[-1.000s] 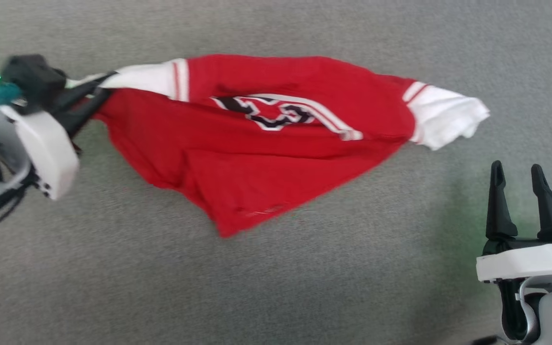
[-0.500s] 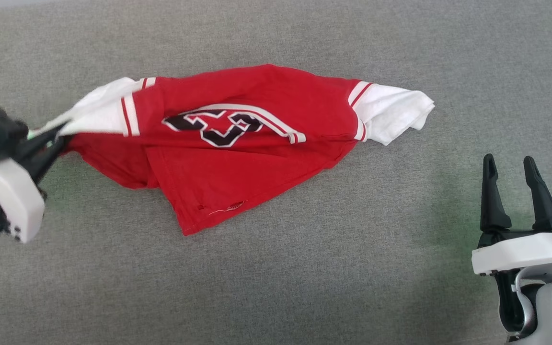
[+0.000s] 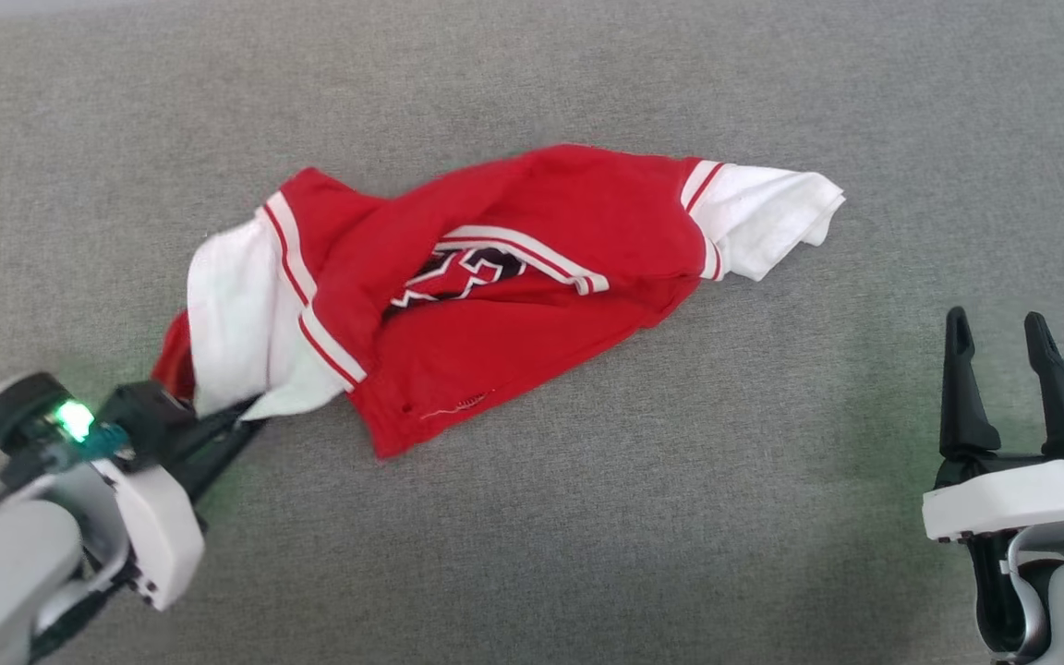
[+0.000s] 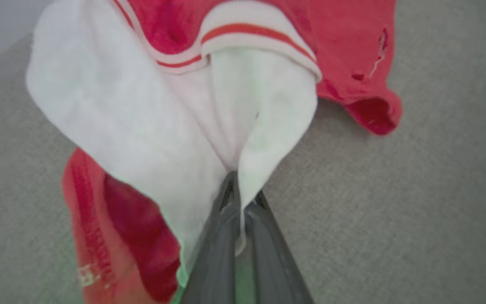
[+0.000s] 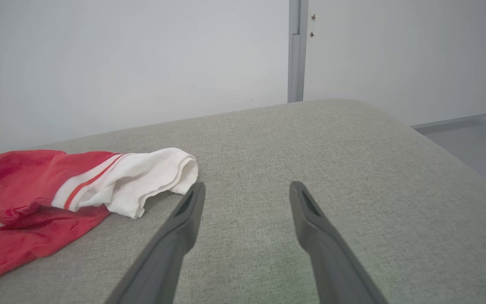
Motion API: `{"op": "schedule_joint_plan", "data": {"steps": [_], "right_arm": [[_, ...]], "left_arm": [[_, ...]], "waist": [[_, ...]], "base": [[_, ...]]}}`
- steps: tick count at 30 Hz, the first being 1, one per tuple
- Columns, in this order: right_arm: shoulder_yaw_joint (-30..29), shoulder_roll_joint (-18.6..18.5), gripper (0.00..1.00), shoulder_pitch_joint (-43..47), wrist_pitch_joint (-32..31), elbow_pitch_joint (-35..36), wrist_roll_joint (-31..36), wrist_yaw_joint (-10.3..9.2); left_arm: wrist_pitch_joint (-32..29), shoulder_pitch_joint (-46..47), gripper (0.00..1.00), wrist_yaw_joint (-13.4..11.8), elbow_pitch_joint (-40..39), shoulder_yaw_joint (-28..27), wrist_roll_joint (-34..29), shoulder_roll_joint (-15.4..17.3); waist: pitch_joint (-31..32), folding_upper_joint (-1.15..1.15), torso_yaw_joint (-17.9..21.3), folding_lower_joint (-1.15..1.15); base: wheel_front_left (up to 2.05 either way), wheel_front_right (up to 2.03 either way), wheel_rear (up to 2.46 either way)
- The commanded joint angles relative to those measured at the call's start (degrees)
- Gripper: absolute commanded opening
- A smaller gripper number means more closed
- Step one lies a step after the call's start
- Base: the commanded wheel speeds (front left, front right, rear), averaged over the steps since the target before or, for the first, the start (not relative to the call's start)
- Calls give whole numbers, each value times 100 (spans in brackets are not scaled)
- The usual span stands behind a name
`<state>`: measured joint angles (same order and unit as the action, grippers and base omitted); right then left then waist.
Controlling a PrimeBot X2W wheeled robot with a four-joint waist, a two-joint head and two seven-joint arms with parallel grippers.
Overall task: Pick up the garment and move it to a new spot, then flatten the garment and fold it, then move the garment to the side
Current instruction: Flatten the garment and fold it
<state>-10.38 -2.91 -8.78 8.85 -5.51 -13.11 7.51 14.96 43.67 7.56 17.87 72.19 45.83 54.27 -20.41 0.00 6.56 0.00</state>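
While the left gripper [image 3: 238,423] has its fingers clamped on a white sleeve [image 3: 227,314] of the garment [image 3: 513,342], which lies crumpled on the grey cloth surface [image 3: 680,517], the right gripper [image 3: 997,334] hovers well apart from it, fingers spread and empty.

Looking steeply down from the head onto the grey padded surface [image 3: 587,554], from well above, taking in the whole garment [image 3: 532,212], the left gripper [image 3: 246,423] at the lower left and the right gripper [image 3: 997,323] at the lower right. Peering from the left wrist along its own fingers, sitting very close to one white sleeve [image 4: 141,126]. Facing low and nearly level from the right wrist, across the surface toward its far right corner and the pale wall [image 5: 141,63]. Sharing the other white sleeve [image 5: 141,177] with the head view.
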Motion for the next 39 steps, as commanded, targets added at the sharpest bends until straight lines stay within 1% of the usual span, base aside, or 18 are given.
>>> {"op": "schedule_joint_plan", "data": {"steps": [1,3,4,5,6,8,11,17,19,21,23,26,29,31,34,37,38,39], "right_arm": [[7,0,100,50,-19,34,-25,-4],[0,0,100,54,-25,52,-21,-4],[-7,0,100,57,-34,60,-20,-4],[-9,0,100,60,-43,63,-17,-4],[-8,0,100,61,-48,65,-18,-4],[-4,0,100,69,-58,68,-21,-4],[14,1,100,80,-43,52,-37,-4],[92,0,100,83,91,-80,-107,-4],[127,0,100,65,130,-154,-152,-4],[167,0,100,30,164,-212,-160,-4],[203,1,100,-9,200,-282,-185,-4],[261,0,100,-60,240,-360,-208,-4],[291,0,100,-98,289,-400,-218,-4],[272,1,100,-71,310,-419,-226,-4],[233,1,100,-11,352,-442,-243,-4],[242,1,100,8,393,-452,-267,-4],[256,1,100,8,393,-457,-264,-4],[266,1,100,2,395,-462,-266,-4]], "left_arm": [[29,-77,0,-15,4,-31,-34,-48],[28,-182,2,-15,47,-82,-78,-148],[28,-209,32,-15,61,-143,-83,-186],[28,-219,71,-15,65,-229,-90,-207],[29,-251,100,-15,36,-322,-20,-217],[30,-318,100,-15,-106,-494,159,-145],[31,-367,100,-15,-533,-697,477,177],[0,-129,100,-15,-1663,-771,1346,1305],[-104,22,100,-15,-1947,-772,1802,1579],[-381,156,100,-15,-2099,-738,2363,1754],[-919,318,100,-15,-2113,-638,2881,1851],[-1927,595,100,-15,-2026,-467,3480,1894],[-2650,755,100,-15,-1908,-430,4107,1884],[-3051,834,100,-15,-1870,-397,4293,1953],[-3414,853,100,-15,-1824,-345,4455,1988],[-3552,808,100,-15,-1699,-306,4460,1986],[-3551,809,100,-14,-1684,-294,4369,1961],[-3535,785,100,-14,-1643,-291,4419,1921]], "waist": [[-6,0,-8,0],[-11,0,-32,0],[-8,0,-47,0],[-5,0,-61,0],[0,0,-73,0],[10,0,-94,0],[24,0,-113,0],[17,0,-94,0],[19,0,-76,0],[16,0,-56,0],[10,0,-31,0],[-16,0,33,0],[-49,0,102,0],[-69,0,132,0],[-90,0,154,0],[-118,0,170,0],[-128,0,176,0],[-137,0,179,0]], "base": [[0,0,0],[0,0,0],[0,0,0],[0,0,0],[0,0,0],[0,0,0],[0,0,0],[0,0,0],[0,0,0],[0,0,0],[0,0,0],[0,0,0],[0,0,0],[0,0,0],[0,0,0],[0,0,0],[0,0,0],[0,0,0]]}}
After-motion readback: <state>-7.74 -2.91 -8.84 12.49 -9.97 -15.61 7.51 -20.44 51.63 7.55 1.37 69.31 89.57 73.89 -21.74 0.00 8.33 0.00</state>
